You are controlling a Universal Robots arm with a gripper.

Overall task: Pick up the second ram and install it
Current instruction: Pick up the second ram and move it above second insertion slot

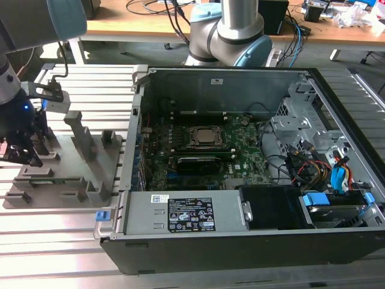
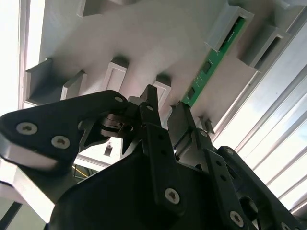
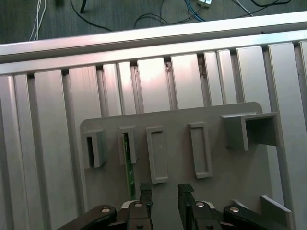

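Slatted aluminium table (image 1: 60,241) | holder tray (image 3: 230,177) | second ram (image 3: 128,167) in tray | gripper (image 3: 164,188) fingers apart

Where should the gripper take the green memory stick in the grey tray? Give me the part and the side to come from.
Grip the memory stick by its two flat faces, on the bare stretch clear of the holders on the tray, coming straight down from above. It stands on its thin edge, and the flat faces are free between the holders. The open gripper sits just beside it.
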